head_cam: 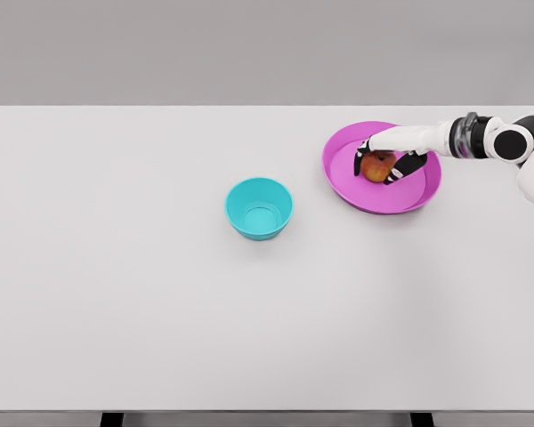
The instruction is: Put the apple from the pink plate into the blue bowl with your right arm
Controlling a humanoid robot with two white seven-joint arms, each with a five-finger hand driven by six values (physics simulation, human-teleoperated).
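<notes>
The apple [378,165] sits on the pink plate [345,182] at two o'clock on the table [116,294]; the right hand [393,155] appears curled around it, though contact is hard to confirm; lifting and carrying to the empty blue bowl [259,207], toward eight o'clock, remain.

bright, even light — soft faint shadows | sharp | no glare

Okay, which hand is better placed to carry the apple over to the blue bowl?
Right. The right hand already has its fingers around the apple on the pink plate; the left is out of view.
</notes>
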